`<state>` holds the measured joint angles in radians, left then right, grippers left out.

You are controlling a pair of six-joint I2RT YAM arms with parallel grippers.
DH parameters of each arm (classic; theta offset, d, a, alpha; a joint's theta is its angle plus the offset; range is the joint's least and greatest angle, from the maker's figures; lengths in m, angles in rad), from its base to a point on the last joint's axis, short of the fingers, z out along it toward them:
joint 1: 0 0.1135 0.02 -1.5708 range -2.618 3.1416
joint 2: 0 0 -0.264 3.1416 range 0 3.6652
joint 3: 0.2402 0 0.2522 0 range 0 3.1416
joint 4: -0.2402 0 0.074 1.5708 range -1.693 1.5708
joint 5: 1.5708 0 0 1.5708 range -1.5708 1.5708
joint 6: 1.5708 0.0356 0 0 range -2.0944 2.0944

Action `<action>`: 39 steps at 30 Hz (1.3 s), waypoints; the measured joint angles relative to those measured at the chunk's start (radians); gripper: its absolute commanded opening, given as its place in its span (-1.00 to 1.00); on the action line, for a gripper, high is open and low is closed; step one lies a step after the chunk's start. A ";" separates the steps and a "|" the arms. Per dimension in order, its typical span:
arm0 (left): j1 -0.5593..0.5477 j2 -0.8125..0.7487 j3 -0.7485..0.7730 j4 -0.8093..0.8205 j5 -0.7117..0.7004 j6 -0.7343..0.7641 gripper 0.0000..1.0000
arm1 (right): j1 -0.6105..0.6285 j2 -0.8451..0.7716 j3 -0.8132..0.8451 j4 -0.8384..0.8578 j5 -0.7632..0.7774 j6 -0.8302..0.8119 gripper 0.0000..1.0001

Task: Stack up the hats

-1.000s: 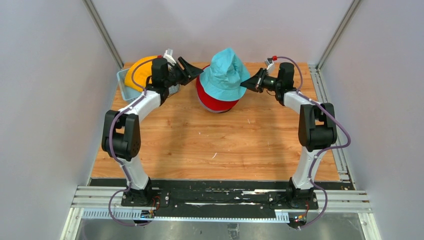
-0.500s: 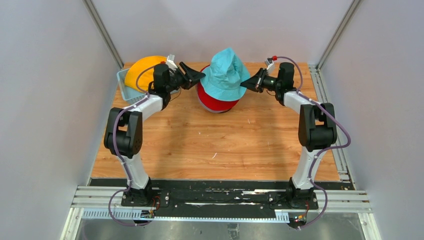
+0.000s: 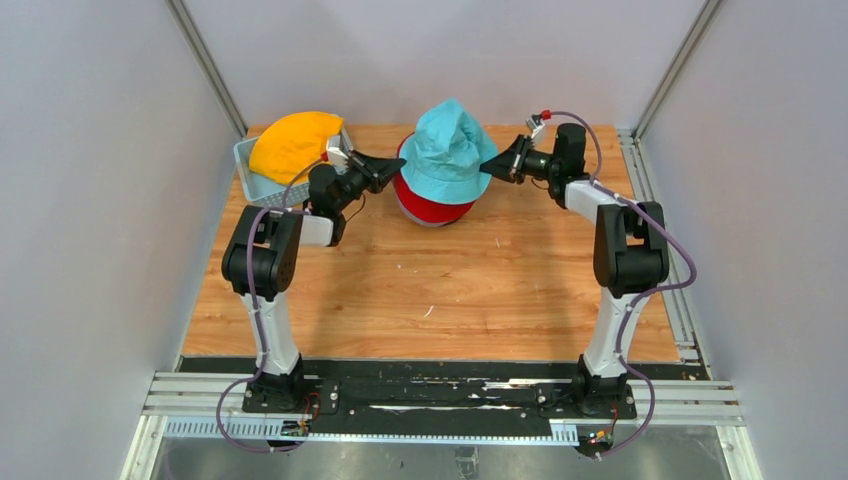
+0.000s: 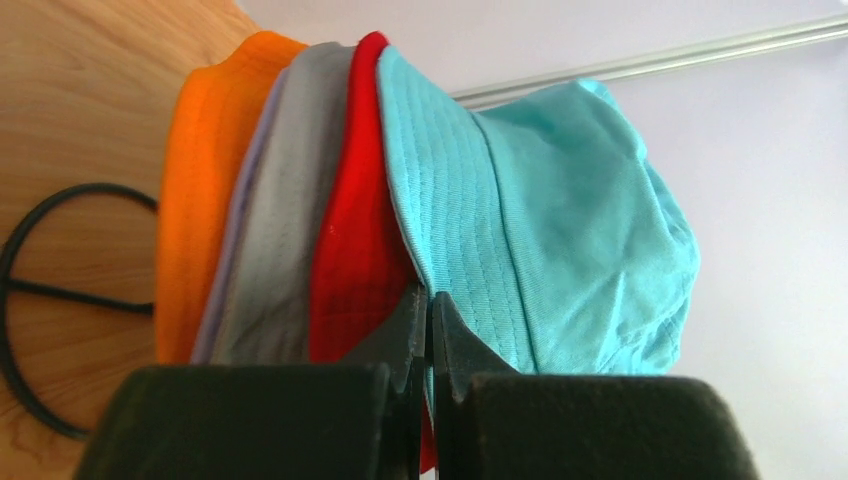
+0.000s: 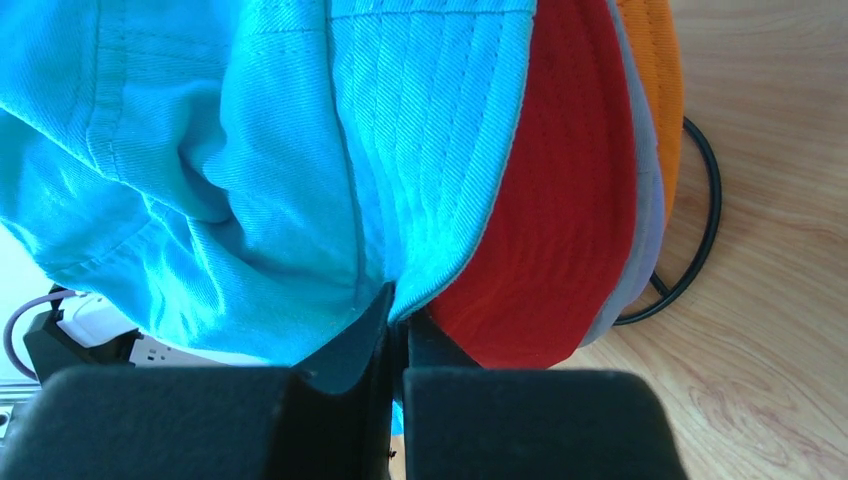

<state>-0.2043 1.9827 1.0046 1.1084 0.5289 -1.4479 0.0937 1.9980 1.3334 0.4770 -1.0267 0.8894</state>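
On the stack at the back middle of the table, a teal hat [image 3: 443, 148] sits on top of a red hat [image 3: 425, 206]. My left gripper [image 3: 396, 161] is shut on the teal brim's left edge, and my right gripper [image 3: 488, 168] is shut on its right edge. The left wrist view has the teal hat [image 4: 540, 220] over red [image 4: 355, 240], grey [image 4: 270, 220] and orange [image 4: 195, 200] hats, with the left gripper [image 4: 428, 300] pinching teal fabric. The right gripper [image 5: 398, 312] pinches the teal brim [image 5: 440, 150] beside the red hat [image 5: 560, 220]. A yellow hat [image 3: 290, 145] lies apart.
The yellow hat rests in a light blue basket [image 3: 248, 180] at the back left corner, just behind my left arm. A black wire stand [image 5: 706, 220] shows under the stack. Grey walls close in the table on both sides and behind.
My left gripper has moved down to the teal hat's brim and shut on it. The right gripper has kept its grip on the other side, and the teal hat sits slightly lower.
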 measured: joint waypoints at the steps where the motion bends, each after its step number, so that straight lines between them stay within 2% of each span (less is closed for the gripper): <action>1: 0.000 -0.008 -0.019 0.002 -0.012 0.006 -0.99 | 0.000 0.007 0.008 0.000 -0.002 -0.001 -0.99; 8: 0.010 -0.064 -0.092 -0.074 -0.076 0.099 -1.00 | 0.000 0.061 0.051 0.013 -0.021 -0.013 -0.99; 21: 0.019 -0.051 -0.043 -0.160 -0.073 0.145 -1.00 | 0.001 0.090 0.046 0.005 -0.037 -0.045 -0.99; 33: 0.029 -0.019 0.055 -0.246 -0.064 0.162 -0.99 | 0.051 0.143 0.053 -0.198 -0.009 -0.133 -0.99; 39: 0.032 -0.013 0.089 -0.293 -0.059 0.182 -1.00 | 0.059 0.136 0.068 -0.241 0.009 -0.171 -0.99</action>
<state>-0.1722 1.9701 1.0931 0.8158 0.4698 -1.2659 0.1528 2.1342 1.4017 0.2359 -1.0176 0.7181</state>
